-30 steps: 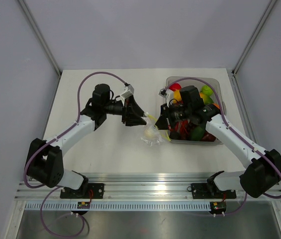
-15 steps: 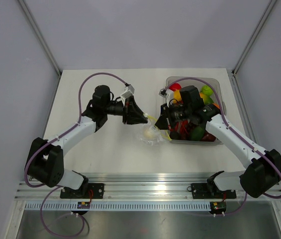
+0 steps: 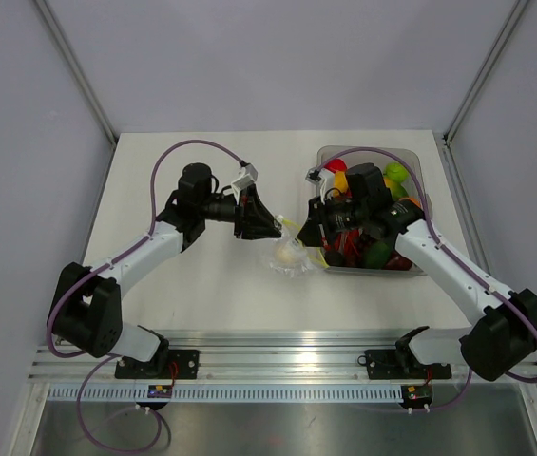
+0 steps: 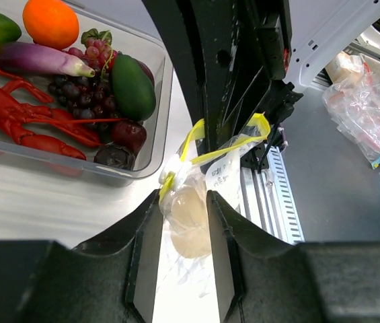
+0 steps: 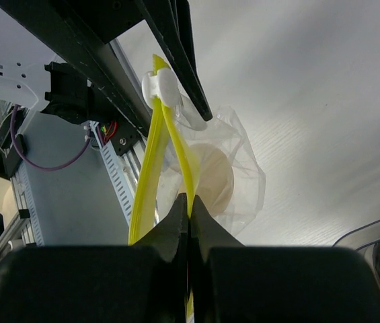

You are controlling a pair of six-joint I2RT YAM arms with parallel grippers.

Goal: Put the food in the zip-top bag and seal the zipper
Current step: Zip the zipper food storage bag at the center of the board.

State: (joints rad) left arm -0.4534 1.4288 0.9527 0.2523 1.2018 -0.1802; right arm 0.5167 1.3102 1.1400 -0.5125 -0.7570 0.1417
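Bag (image 3: 289, 255) sits near the middle of the table (image 3: 201, 294), a little toward its near edge. It is strung between our two grippers, just beside the bin (image 4: 42, 165) that lies along the right edge. A pale round piece of food (image 4: 188, 219) is already inside it.

Our right gripper (image 5: 188, 202) is clamped flat on the yellow zipper (image 5: 148, 168), at the end nearer the bin. From there the zipper's long axis runs across toward the left arm, its two tracks parted. Near its far end sits a small white slider (image 5: 159, 86).

Our left gripper (image 4: 183, 202) stands narrow, one finger on each side of the bag's mouth at that slider end. We cannot tell whether it pinches anything. It is the nearer one to the slider, and we judge that sealing means drawing the slider along the strip toward the right gripper's hold.

The bin, with its lobster (image 4: 21, 118), grapes (image 4: 75, 101) and orange (image 4: 50, 21), lies close behind the right gripper, off the zipper's line.
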